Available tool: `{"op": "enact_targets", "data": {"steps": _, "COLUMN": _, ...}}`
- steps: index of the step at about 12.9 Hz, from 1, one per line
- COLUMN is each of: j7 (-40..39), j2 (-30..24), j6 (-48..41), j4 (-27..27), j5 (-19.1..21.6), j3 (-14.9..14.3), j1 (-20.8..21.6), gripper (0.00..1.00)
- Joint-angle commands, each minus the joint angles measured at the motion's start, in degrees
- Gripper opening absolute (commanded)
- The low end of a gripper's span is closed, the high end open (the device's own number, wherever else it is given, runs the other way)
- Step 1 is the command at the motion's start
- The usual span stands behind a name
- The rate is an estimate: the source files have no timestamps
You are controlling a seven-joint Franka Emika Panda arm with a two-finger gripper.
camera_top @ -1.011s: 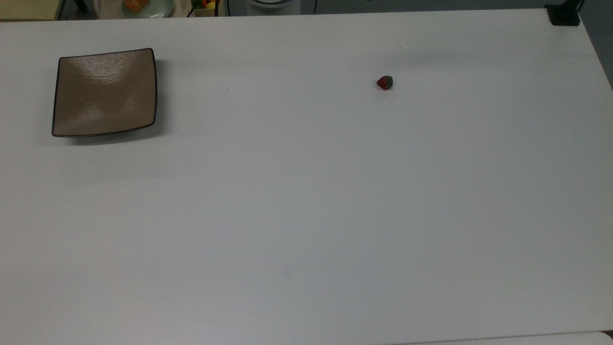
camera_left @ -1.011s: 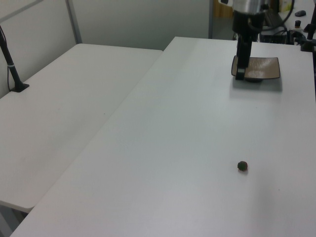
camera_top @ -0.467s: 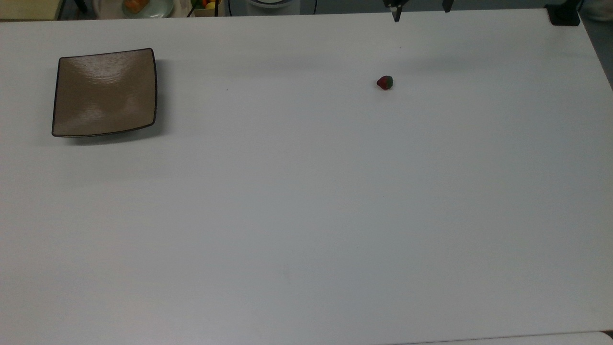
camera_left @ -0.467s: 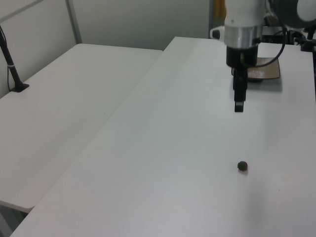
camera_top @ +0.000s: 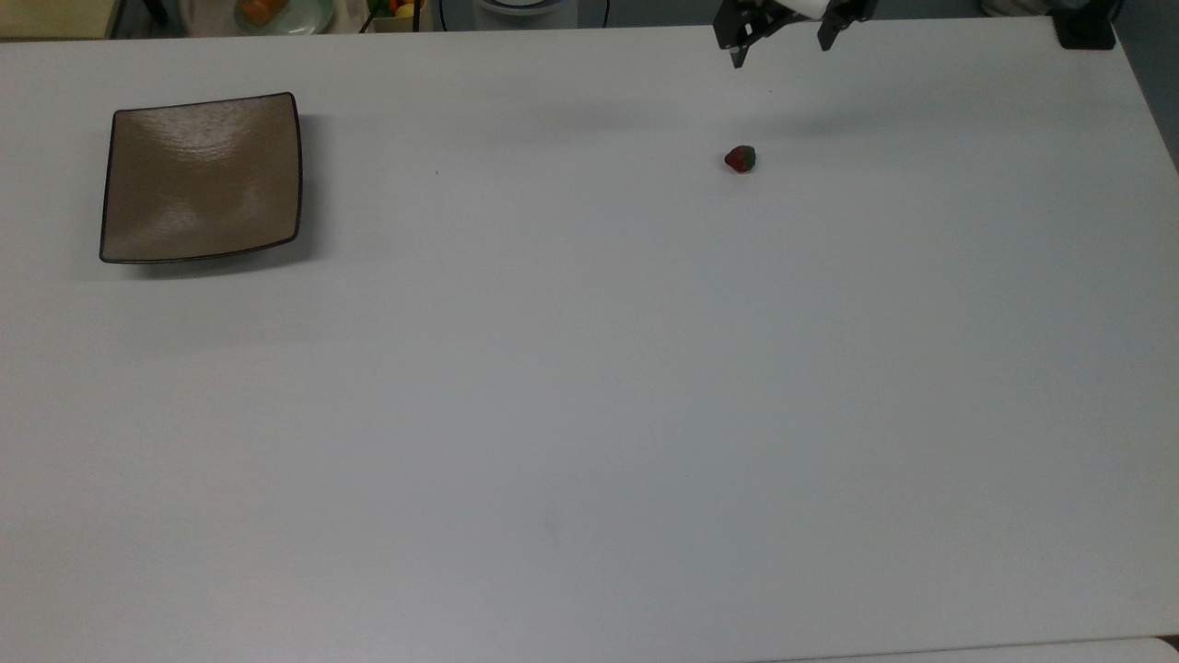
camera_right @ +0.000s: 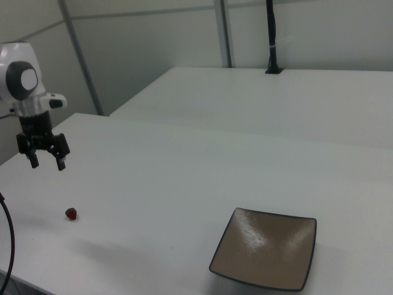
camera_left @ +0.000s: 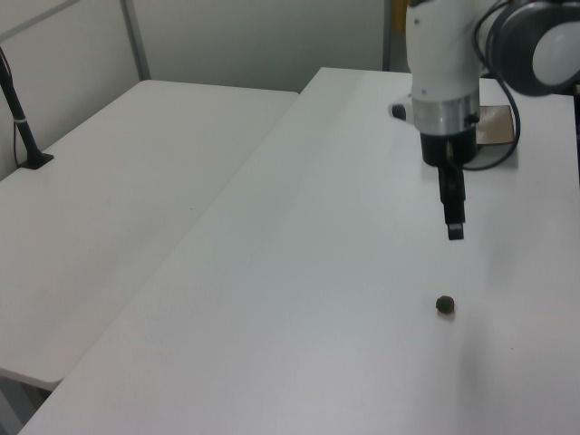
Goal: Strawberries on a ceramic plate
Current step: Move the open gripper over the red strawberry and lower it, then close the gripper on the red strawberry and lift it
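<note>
The strawberry (camera_top: 740,159) is lying on the white table (camera_top: 589,387), apart from the hand (camera_right: 46,163), which is hanging in the air above it with its fingers spread and gripping nothing. In the top view the berry is lying on its side, red tip pointing left and green cap right. The ceramic plate (camera_top: 202,177) is sitting well apart, toward the top view's left.
</note>
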Motion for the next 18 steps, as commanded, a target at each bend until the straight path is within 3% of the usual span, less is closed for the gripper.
{"op": "enact_targets", "data": {"steps": 1, "j7": -1.7, "j2": -1.1, "j6": 5.6, "j4": -5.8, "j5": -0.2, "j3": -0.5, "j1": 0.2, "gripper": 1.0}}
{"op": "enact_targets", "data": {"steps": 5, "j7": -1.7, "j2": -0.9, "j6": 16.4, "j4": -12.7, "j5": -0.2, "j3": -0.5, "j1": 0.1, "gripper": 1.0}}
{"op": "enact_targets", "data": {"steps": 10, "j7": -1.8, "j2": 2.0, "j6": 23.5, "j4": -16.5, "j5": -0.3, "j3": -0.5, "j1": 0.2, "gripper": 1.0}}
{"op": "enact_targets", "data": {"steps": 12, "j7": -1.7, "j2": 2.7, "j6": 26.2, "j4": -18.5, "j5": -3.2, "j3": -0.5, "j1": 0.3, "gripper": 1.0}}
{"op": "enact_targets", "data": {"steps": 18, "j7": -1.6, "j2": 6.7, "j6": 29.7, "j4": -18.7, "j5": -5.1, "j3": -0.6, "j1": 0.8, "gripper": 0.99}}
